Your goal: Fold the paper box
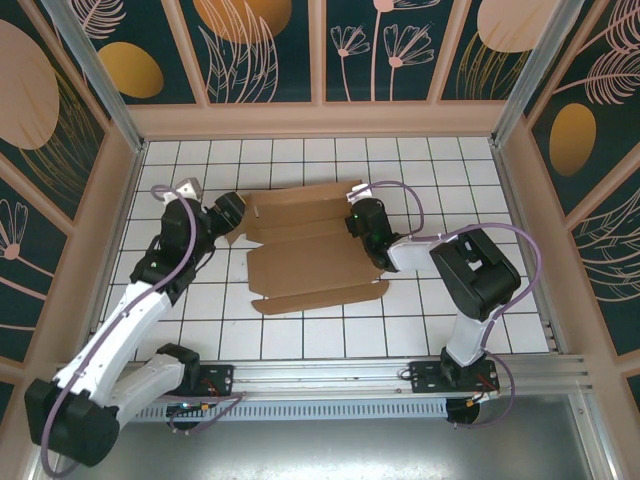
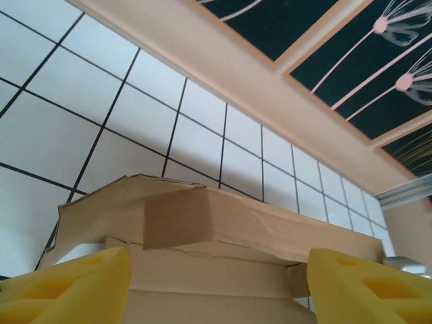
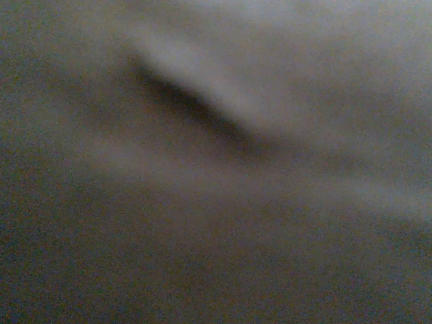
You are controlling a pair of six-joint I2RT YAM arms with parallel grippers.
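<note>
Box (image 1: 310, 255): flat sheet on table (image 1: 450, 180), left flap (image 2: 202, 223) half raised | left hand (image 2: 217, 283): opened wide short of flap, nothing gripped | right hand (image 1: 362, 222): set on right part, grip cannot be told | advice: flap to be pinched near crease, sheet pinned.

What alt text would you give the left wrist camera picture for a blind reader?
The left arm's yellow fingers stand apart at the bottom corners, and between them shows the raised, creased edge of a brown paper box. Behind it lie a white tiled table and a beige wall with dark floral panels.
</note>
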